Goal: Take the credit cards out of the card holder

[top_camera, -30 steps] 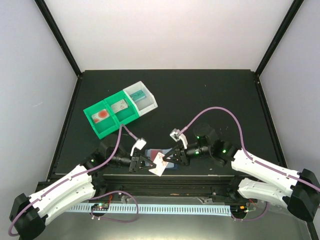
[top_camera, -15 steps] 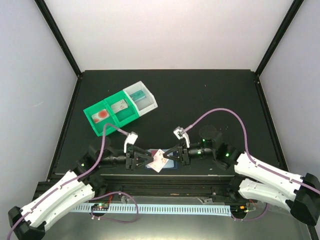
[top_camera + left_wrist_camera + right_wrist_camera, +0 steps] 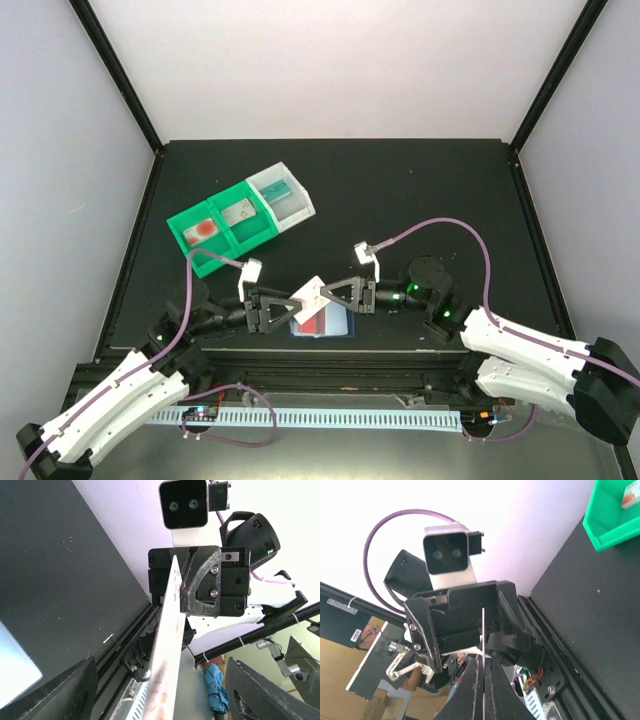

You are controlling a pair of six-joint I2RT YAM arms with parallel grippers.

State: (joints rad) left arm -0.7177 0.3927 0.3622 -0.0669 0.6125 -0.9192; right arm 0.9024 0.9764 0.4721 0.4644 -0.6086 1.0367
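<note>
The right gripper (image 3: 484, 685) is closed to a slit on a thin whitish rectangular plastic card (image 3: 312, 297). The right wrist view shows this card edge-on, as a hairline between the two fingers. The left gripper (image 3: 283, 306) faces it with jaws spread wide, one finger to either side of the card's free end and neither visibly touching it. The card hangs tilted in the air over the far-left part of the flat translucent pale-blue plastic sleeve (image 3: 338, 322), which lies on the black table (image 3: 420, 190) between the two arms. Progress, as judged: this card is fully out of the sleeve. A reddish patch (image 3: 307, 326) showing through the sleeve's left half suggests at least one card not yet withdrawn — how many cannot be told. The green plastic compartment tray (image 3: 207, 202) at the far left holds flat pale items, one with a red spot, which may be cards already removed. Edges and room: the sleeve sits just beside the table's near edge and the black frame rail (image 3: 400, 352), so there is little margin toward the arm bases. Open tabletop lies beyond the grippers, toward the tray and the back wall — the likelier direction for carrying the card off.
</note>
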